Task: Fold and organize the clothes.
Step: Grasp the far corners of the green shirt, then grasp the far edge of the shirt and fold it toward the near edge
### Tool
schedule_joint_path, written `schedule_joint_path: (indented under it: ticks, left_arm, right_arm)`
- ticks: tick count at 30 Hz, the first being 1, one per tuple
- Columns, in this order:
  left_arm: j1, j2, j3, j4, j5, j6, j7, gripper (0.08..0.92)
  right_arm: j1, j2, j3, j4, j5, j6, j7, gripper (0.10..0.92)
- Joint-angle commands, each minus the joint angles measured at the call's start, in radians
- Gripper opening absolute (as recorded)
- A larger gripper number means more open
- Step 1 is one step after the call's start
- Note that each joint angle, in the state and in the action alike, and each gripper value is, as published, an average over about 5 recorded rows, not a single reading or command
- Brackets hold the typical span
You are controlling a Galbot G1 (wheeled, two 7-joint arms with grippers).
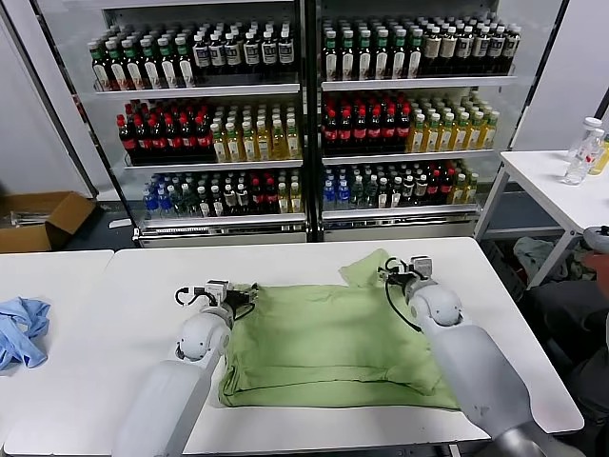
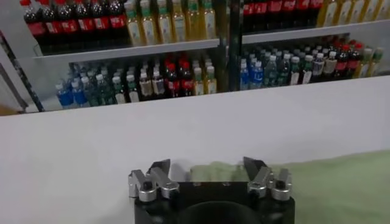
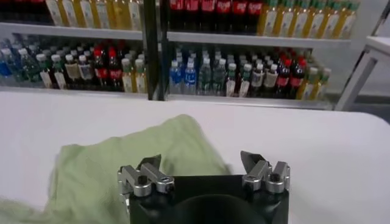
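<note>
The clothes are one light green shirt [image 1: 333, 343], lying partly folded on the white table [image 1: 143, 286], with a sleeve sticking out at its far right corner. My left gripper [image 1: 228, 289] is low at the shirt's far left corner. In the left wrist view this gripper [image 2: 207, 163] is open, with the shirt's edge [image 2: 341, 182] just beyond the jaws. My right gripper [image 1: 403, 269] is at the far right corner by the sleeve. It [image 3: 200, 158] is also open, and the green cloth [image 3: 122, 152] lies ahead of one jaw. Neither gripper holds anything.
A light blue cloth [image 1: 21, 328] lies on the neighbouring table at far left. Drink coolers [image 1: 304, 114] full of bottles stand behind the table. A cardboard box [image 1: 38, 219] sits on the floor at left. A side table with a bottle [image 1: 582, 152] is at right.
</note>
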Motion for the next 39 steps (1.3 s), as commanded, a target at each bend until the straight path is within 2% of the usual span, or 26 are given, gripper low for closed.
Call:
schedule_joint_path:
  ticks: [1,13,19,22,28,33,39]
  left_arm:
    - [0.0,0.005,0.021,0.018,-0.031,0.009,0.002,0.663]
    - [0.085,0.008,-0.002,-0.043,-0.058,0.008,0.021,0.317]
    - [0.107,0.002,-0.034,-0.09,-0.122,-0.042,0.023,0.145]
    - [0.121,0.006,-0.055,-0.151,-0.146,-0.086,0.022,0.096]
    - [0.175,0.024,-0.094,-0.311,-0.173,-0.112,0.021,0.09]
    - [0.285,0.052,-0.115,-0.451,-0.179,-0.112,0.02,0.09]
    - [0.396,0.061,-0.154,-0.541,-0.192,-0.106,0.022,0.09]
  right_arm:
    - [0.08,0.045,-0.033,-0.14,0.003,-0.009,-0.021,0.715]
    - [0.053,0.018,-0.034,-0.096,0.013,-0.006,-0.049,0.368]
    - [0.032,-0.008,-0.029,-0.037,0.022,0.083,-0.062,0.195]
    - [0.013,-0.027,-0.017,0.031,0.03,0.143,-0.06,0.126]
    - [-0.074,-0.076,0.037,0.236,0.054,0.194,-0.027,0.106]
    - [-0.212,-0.119,0.093,0.427,0.055,0.194,-0.024,0.106]
    - [-0.406,-0.151,0.182,0.607,0.041,0.188,-0.023,0.106]
